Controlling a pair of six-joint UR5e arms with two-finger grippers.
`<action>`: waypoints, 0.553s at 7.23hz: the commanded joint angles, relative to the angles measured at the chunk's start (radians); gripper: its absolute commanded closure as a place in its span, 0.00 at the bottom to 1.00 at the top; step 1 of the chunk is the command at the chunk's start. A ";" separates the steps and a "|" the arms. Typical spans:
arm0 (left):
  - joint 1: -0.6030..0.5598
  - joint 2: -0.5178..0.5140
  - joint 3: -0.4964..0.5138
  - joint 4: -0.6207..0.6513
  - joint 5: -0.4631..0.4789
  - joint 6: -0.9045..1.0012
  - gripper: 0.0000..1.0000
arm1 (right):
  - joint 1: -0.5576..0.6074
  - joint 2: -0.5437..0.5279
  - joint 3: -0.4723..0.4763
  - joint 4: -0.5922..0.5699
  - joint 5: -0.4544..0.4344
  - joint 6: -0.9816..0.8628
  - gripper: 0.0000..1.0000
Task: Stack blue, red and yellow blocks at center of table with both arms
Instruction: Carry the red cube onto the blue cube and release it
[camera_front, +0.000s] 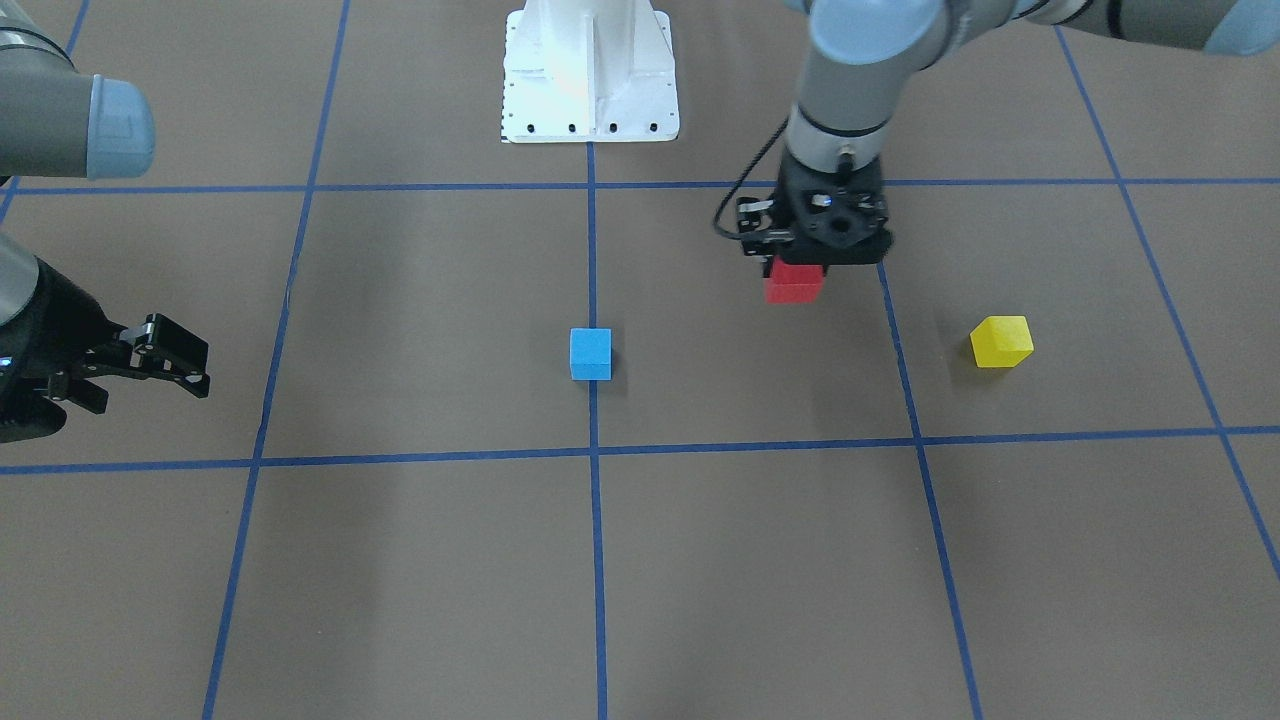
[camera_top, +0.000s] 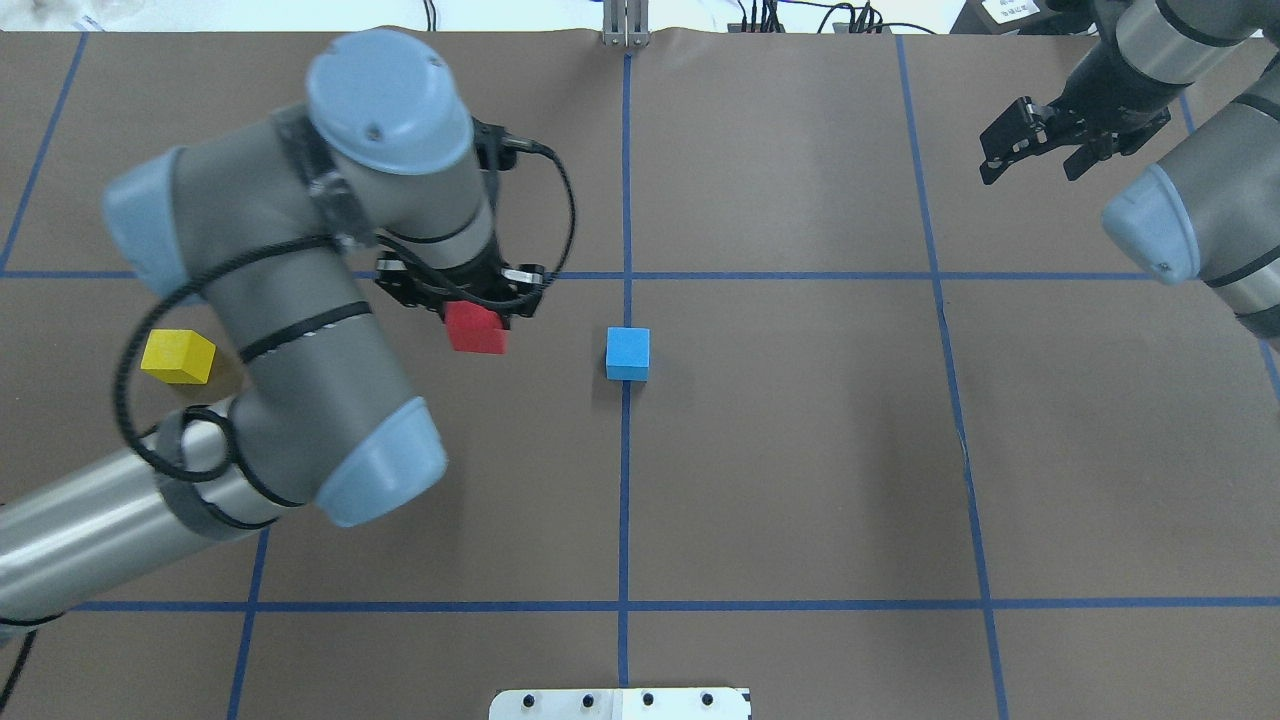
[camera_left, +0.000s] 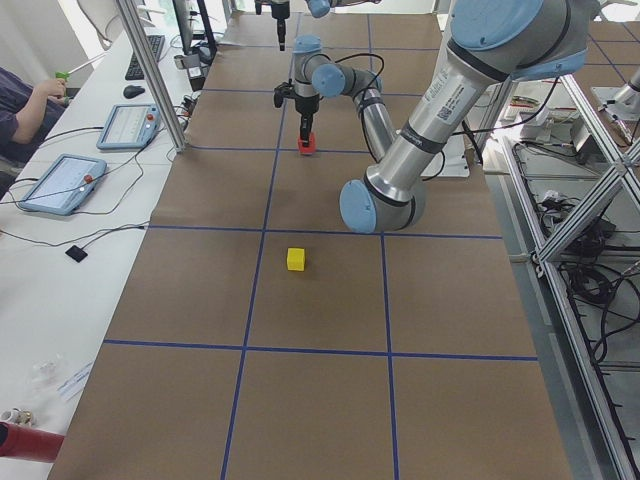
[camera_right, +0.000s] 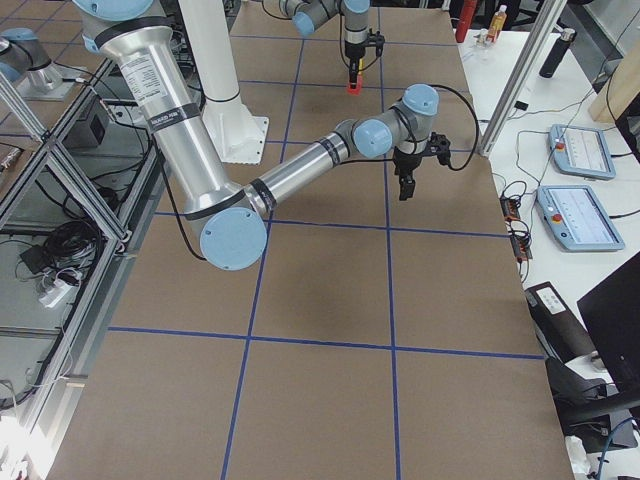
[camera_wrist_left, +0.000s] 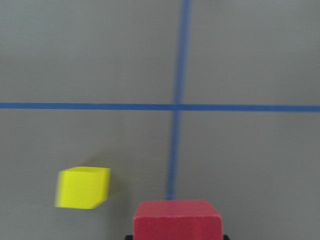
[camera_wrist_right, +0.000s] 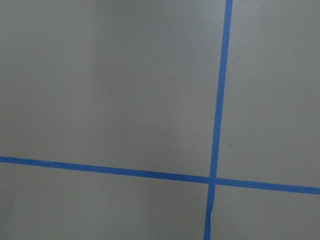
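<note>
Left gripper (camera_front: 800, 262) clamped on red block (camera_front: 794, 283), a matte sharp-edged cube. Blue block (camera_front: 590, 354): same shape, sits on centre tape line, near red, not touching. Yellow block (camera_front: 1001, 341): cube, rotated, well apart on left-arm side. Right gripper (camera_top: 1035, 160) spread wide, empty. Table (camera_front: 400, 560): flat brown matte.

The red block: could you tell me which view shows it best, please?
The overhead view: the red block shows nearly whole, held in the left gripper. The front-facing view hides its top under the gripper, the left wrist view crops it, the side views show it tiny, and the right wrist view misses it.
</note>
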 joint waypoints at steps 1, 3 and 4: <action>0.046 -0.147 0.231 -0.160 0.027 -0.031 1.00 | 0.015 -0.024 -0.003 0.000 0.002 -0.026 0.00; 0.046 -0.160 0.304 -0.255 0.027 -0.036 1.00 | 0.014 -0.028 -0.003 0.000 0.002 -0.026 0.00; 0.059 -0.164 0.318 -0.254 0.027 -0.036 1.00 | 0.014 -0.030 -0.003 0.000 0.002 -0.026 0.00</action>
